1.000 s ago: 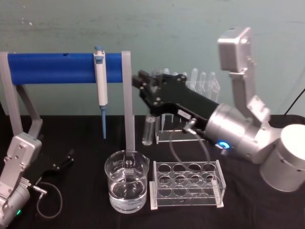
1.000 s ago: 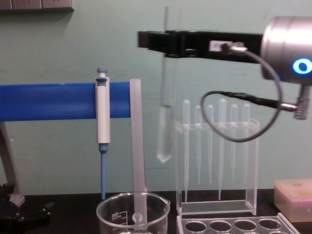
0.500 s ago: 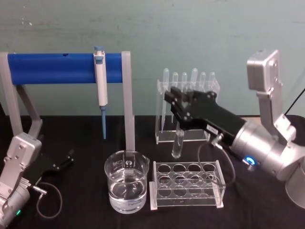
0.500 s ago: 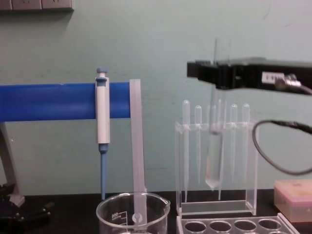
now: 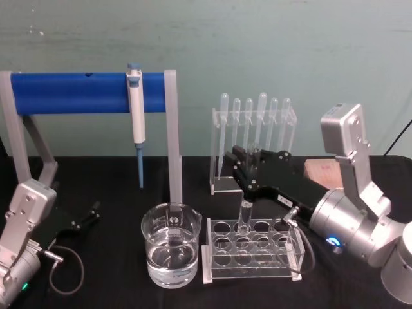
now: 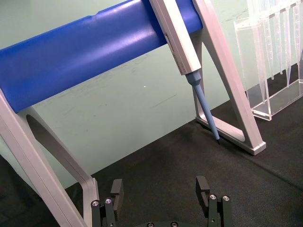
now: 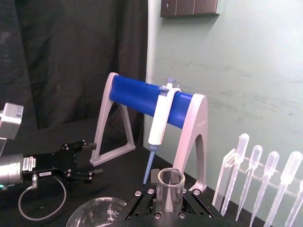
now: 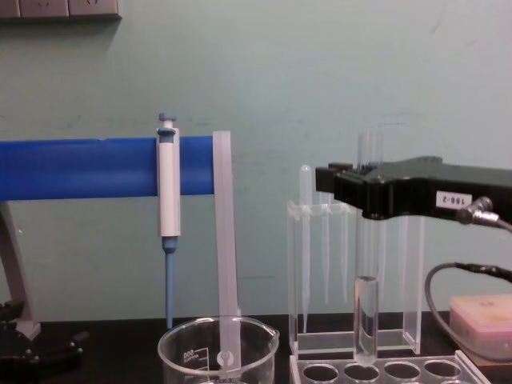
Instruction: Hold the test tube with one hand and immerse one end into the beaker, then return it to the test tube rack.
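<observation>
While the matte black right claw [image 5: 246, 182] clamps the clear round-bottomed test tube [image 8: 366, 320], upright above the acrylic rack [image 5: 252, 250], left claw [image 6: 161, 194] spread open, parked.

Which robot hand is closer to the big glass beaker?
The right gripper: it holds the test tube over the rack beside the beaker. The left gripper rests open, farther off on the other side.

Clear colourless test tube [image 8: 367, 320] and beaker [image 5: 170, 252] with white markings. Black right gripper [image 5: 245, 168], white label. Blue bar [image 5: 71, 91], black table [image 5: 116, 187].
</observation>
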### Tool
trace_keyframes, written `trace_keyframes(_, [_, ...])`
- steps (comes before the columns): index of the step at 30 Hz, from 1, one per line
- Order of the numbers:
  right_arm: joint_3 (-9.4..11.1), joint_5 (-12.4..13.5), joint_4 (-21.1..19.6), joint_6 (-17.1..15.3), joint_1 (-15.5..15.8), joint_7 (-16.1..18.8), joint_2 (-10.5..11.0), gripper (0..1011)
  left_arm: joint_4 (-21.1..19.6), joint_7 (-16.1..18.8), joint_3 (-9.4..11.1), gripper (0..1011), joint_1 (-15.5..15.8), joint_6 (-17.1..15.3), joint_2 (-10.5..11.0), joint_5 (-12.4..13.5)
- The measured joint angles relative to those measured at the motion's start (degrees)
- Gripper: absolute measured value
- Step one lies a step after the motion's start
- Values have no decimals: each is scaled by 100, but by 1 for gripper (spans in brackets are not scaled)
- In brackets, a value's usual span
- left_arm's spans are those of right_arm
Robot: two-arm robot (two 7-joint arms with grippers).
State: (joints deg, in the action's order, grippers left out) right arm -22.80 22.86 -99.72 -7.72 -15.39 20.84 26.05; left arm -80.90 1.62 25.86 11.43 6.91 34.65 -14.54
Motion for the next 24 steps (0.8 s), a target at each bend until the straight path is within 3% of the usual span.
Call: trace_keyframes(24, [-11,-259,360,112,94,68,-190,134,0,0,0,1000,0,0,0,0])
